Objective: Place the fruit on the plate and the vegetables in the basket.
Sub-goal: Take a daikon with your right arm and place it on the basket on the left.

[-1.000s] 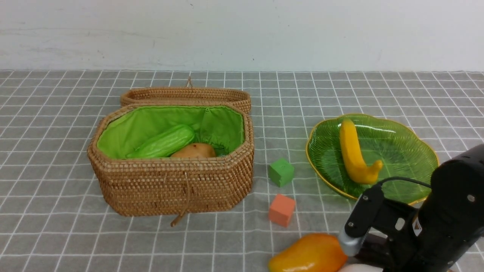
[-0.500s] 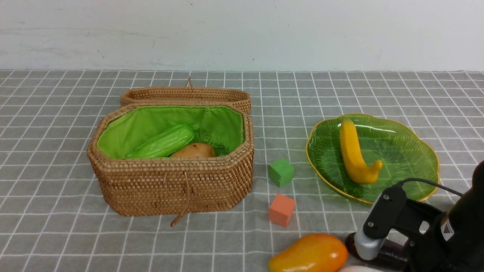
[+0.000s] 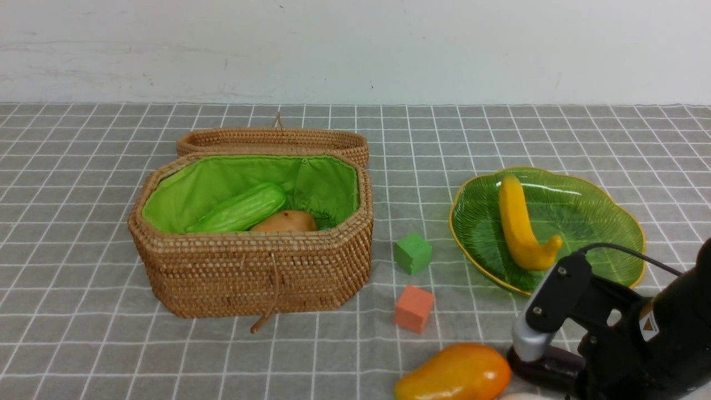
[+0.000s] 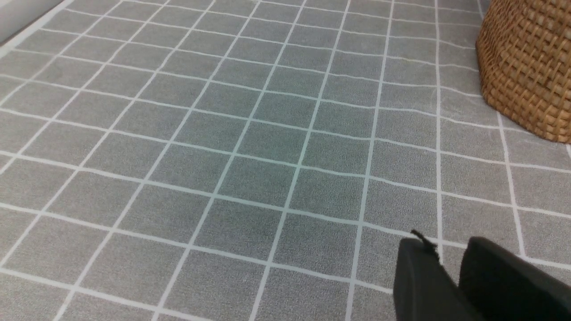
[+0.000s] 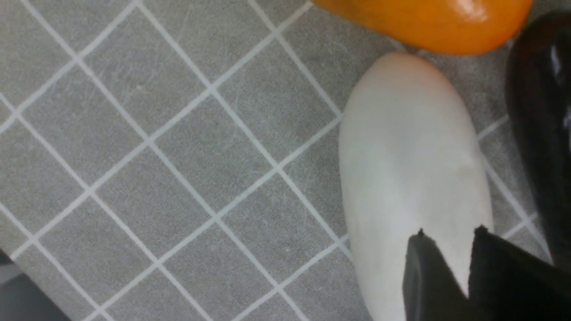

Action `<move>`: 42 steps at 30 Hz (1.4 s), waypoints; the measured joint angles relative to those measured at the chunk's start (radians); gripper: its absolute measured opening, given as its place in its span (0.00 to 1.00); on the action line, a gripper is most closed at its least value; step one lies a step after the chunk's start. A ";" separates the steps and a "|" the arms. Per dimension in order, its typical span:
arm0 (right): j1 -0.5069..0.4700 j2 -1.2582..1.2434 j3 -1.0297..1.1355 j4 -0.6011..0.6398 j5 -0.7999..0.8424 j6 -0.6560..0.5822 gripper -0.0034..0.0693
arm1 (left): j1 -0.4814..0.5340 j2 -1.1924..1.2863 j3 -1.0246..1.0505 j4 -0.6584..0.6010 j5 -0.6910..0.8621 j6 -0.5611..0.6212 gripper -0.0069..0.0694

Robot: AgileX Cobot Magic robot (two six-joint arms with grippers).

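The tan basket (image 3: 250, 272) stands open with the pale green gourd (image 3: 241, 209) and the brown potato (image 3: 284, 222) inside. The green plate (image 3: 600, 216) holds the banana (image 3: 519, 225). The mango (image 3: 455, 373), the dark eggplant (image 3: 547, 366) and the white oblong vegetable (image 3: 519, 396) lie at the near edge. In the right wrist view my right gripper (image 5: 448, 234) is part open and empty just over the white vegetable (image 5: 410, 169), with the mango (image 5: 428, 22) and the eggplant (image 5: 542, 125) beside it. My left gripper (image 4: 441, 243) is part open and empty over bare cloth. The mangosteen is out of view.
A green cube (image 3: 413, 253) and an orange cube (image 3: 414, 309) sit between the basket and the plate. The basket's lid (image 3: 272, 140) lies open behind it. The basket's wall (image 4: 526, 67) shows in the left wrist view. My right arm (image 3: 627, 333) covers the plate's near edge.
My right arm swung right and down, uncovering more of the plate and the eggplant, then rose a little to the left. Nothing on the table has moved.
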 joint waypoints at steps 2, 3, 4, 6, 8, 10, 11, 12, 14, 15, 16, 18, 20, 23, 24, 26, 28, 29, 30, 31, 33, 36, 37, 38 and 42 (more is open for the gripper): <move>0.000 0.000 0.009 0.002 -0.014 0.000 0.48 | 0.000 0.000 0.000 0.000 0.000 0.000 0.28; 0.000 0.000 0.010 0.002 -0.017 0.000 0.51 | 0.000 0.000 0.000 0.000 0.000 0.000 0.28; 0.000 0.000 0.022 0.001 -0.035 0.000 0.62 | 0.000 0.000 0.000 0.000 0.000 0.000 0.28; 0.000 0.001 0.038 -0.009 -0.058 0.000 0.74 | 0.000 0.000 0.000 0.000 0.000 0.000 0.28; 0.000 0.009 0.066 -0.023 -0.095 0.000 0.88 | 0.000 0.000 0.000 0.000 0.000 0.000 0.28; 0.000 0.044 0.109 -0.048 -0.150 0.000 0.97 | 0.000 0.000 0.000 0.000 0.000 0.000 0.28; 0.000 0.063 0.122 -0.051 -0.171 0.000 0.97 | 0.000 0.000 0.000 0.000 0.000 0.000 0.28; 0.000 0.080 0.129 -0.052 -0.186 0.000 0.97 | 0.000 0.000 0.000 0.000 0.000 0.000 0.28; 0.000 0.109 0.136 -0.055 -0.199 0.000 0.96 | 0.000 0.000 0.000 0.000 0.000 0.000 0.28; 0.000 0.134 0.138 -0.055 -0.199 -0.001 0.93 | 0.000 0.000 0.000 0.000 0.000 0.000 0.28; 0.001 0.175 0.137 -0.055 -0.187 -0.014 0.85 | 0.000 0.000 0.000 0.000 0.000 0.000 0.28; 0.002 0.215 0.117 -0.045 -0.142 -0.050 0.74 | 0.000 0.000 0.000 0.000 0.000 0.000 0.28; 0.002 0.229 0.095 -0.034 -0.113 -0.073 0.75 | 0.000 0.000 0.000 0.000 0.000 0.000 0.28; 0.004 0.236 0.022 -0.003 -0.021 -0.097 0.75 | 0.000 0.000 0.000 0.000 0.000 0.000 0.28; 0.004 0.231 -0.007 0.005 0.010 -0.102 0.75 | 0.000 0.000 0.000 0.000 0.000 0.000 0.28; 0.006 0.215 -0.059 0.015 0.073 -0.106 0.75 | 0.000 0.000 0.000 0.000 0.000 0.000 0.28; 0.007 0.194 -0.135 0.020 0.145 -0.106 0.75 | 0.000 0.000 0.000 0.000 0.000 0.000 0.28; 0.008 0.181 -0.176 0.022 0.185 -0.106 0.75 | 0.000 0.000 0.000 0.000 0.000 0.000 0.28; 0.008 0.166 -0.219 0.022 0.230 -0.106 0.75 | 0.000 0.000 0.000 0.000 0.000 0.000 0.28; 0.008 0.154 -0.264 0.023 0.261 -0.106 0.75 | 0.000 0.000 0.000 0.000 0.000 0.000 0.28; 0.008 0.140 -0.329 0.027 0.289 -0.106 0.75 | 0.000 0.000 0.000 0.000 0.000 0.000 0.28; 0.008 0.118 -0.480 0.049 0.304 -0.106 0.75 | 0.000 0.000 0.000 0.000 0.000 0.000 0.28; 0.008 0.116 -0.499 0.053 0.300 -0.106 0.75 | 0.000 0.000 0.000 0.000 0.000 0.000 0.28; 0.008 0.116 -0.557 0.073 0.265 -0.112 0.75 | 0.000 0.000 0.000 0.000 0.000 0.000 0.28; 0.008 0.116 -0.645 0.176 0.027 -0.174 0.75 | 0.000 0.000 0.000 0.000 0.000 0.000 0.28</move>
